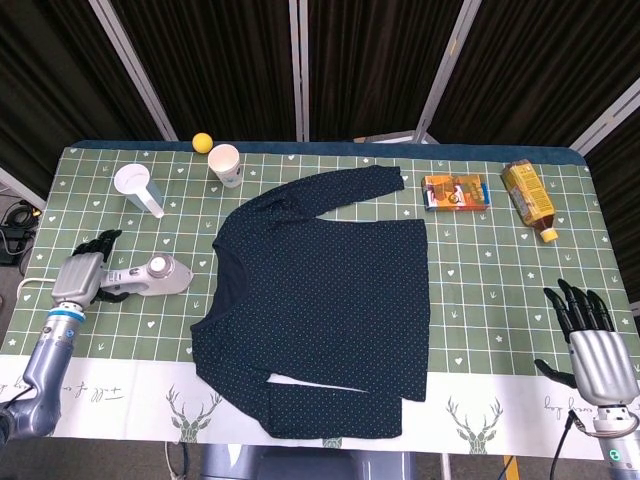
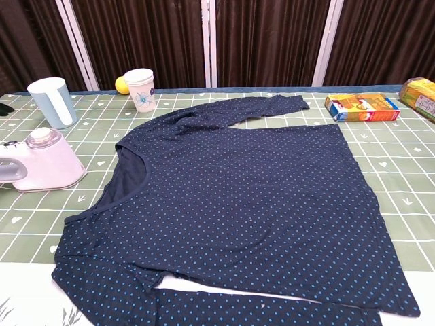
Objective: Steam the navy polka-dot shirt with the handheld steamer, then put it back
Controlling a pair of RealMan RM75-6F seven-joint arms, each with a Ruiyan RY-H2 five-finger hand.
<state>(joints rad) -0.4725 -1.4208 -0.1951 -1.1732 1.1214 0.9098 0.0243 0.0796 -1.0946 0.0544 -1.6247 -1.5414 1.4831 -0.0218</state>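
The navy polka-dot shirt (image 1: 320, 295) lies flat in the middle of the table, neckline to the left, also filling the chest view (image 2: 238, 204). The white handheld steamer (image 1: 158, 276) rests upright on its base left of the shirt, and shows at the left edge of the chest view (image 2: 41, 166). My left hand (image 1: 85, 272) is over the steamer's handle, its dark fingers spread on both sides of it; no firm grip shows. My right hand (image 1: 592, 345) hangs open at the table's front right corner, holding nothing.
A white jug (image 1: 138, 187) (image 2: 51, 102), a paper cup (image 1: 225, 165) (image 2: 139, 88) and a yellow ball (image 1: 202, 142) stand at the back left. An orange box (image 1: 456, 191) (image 2: 361, 107) and a juice carton (image 1: 528, 198) lie at the back right.
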